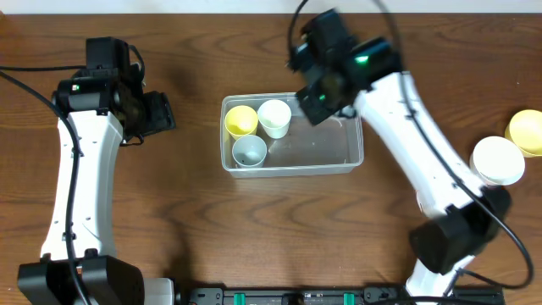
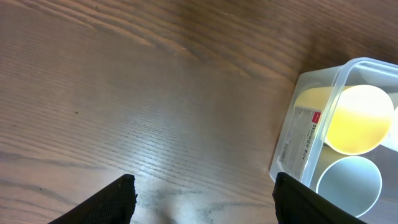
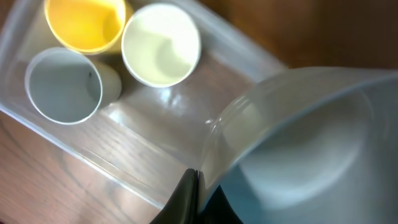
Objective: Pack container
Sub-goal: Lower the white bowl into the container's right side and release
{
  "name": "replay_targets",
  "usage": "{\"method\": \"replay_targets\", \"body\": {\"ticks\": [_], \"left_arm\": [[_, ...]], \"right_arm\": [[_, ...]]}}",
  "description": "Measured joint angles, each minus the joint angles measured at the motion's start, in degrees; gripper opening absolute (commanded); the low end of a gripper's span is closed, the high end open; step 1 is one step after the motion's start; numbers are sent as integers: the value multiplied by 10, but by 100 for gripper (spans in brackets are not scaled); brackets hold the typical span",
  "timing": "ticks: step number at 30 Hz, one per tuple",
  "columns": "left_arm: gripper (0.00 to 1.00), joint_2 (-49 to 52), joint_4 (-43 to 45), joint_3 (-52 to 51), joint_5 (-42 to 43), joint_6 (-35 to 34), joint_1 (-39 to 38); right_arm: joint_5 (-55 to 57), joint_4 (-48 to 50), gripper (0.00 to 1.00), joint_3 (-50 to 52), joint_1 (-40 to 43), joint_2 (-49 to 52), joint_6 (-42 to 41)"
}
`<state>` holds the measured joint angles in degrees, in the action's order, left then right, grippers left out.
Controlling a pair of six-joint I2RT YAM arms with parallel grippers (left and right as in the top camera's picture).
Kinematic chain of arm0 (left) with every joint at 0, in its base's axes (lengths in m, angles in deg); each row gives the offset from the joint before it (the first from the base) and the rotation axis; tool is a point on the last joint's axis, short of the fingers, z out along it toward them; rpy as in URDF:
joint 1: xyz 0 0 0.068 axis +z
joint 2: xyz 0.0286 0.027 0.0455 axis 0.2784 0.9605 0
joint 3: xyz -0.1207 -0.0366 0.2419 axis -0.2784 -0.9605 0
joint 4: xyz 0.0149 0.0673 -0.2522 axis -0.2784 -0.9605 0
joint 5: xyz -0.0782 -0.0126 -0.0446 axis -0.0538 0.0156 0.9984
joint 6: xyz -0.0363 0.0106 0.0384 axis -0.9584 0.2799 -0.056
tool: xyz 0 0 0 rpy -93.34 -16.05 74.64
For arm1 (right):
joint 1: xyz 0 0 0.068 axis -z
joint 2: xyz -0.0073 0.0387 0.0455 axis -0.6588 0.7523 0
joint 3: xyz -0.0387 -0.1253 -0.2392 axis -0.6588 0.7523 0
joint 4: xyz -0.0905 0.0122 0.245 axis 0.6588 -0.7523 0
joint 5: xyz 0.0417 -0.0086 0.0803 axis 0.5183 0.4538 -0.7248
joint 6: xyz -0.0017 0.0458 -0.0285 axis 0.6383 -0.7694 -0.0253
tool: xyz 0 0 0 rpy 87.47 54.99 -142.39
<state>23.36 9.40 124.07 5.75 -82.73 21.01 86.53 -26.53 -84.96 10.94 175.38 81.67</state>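
3 cups [image 1: 274,117] in container [image 1: 330,154]; R hand [image 3: 193,186] clenched on pale bowl [image 3: 298,143] above — L hand [image 2: 202,193] released; 2 bowls [image 1: 497,161] unpacked on counter [image 1: 254,237].

Three cups [image 1: 274,118] inside container [image 1: 330,152], left end; two bowls [image 1: 497,159] far right on table [image 1: 169,220], maybe touching

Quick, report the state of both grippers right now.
Left gripper: open, holding nothing.
Right gripper: shut, pinching the rim of a pale bowl over the container.
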Motion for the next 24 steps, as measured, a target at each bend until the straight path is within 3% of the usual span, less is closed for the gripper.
{"method": "replay_targets", "body": {"ticks": [17,19,21,24], "left_arm": [[71,0,0,0,0,0,0],[71,0,0,0,0,0,0],[71,0,0,0,0,0,0],[72,0,0,0,0,0,0]], "right_arm": [[-2,47,1,52,14,131,-7],[0,54,10,52,20,139,-7],[0,59,34,52,24,140,-10],[3,63,45,52,28,140,-9]]}}
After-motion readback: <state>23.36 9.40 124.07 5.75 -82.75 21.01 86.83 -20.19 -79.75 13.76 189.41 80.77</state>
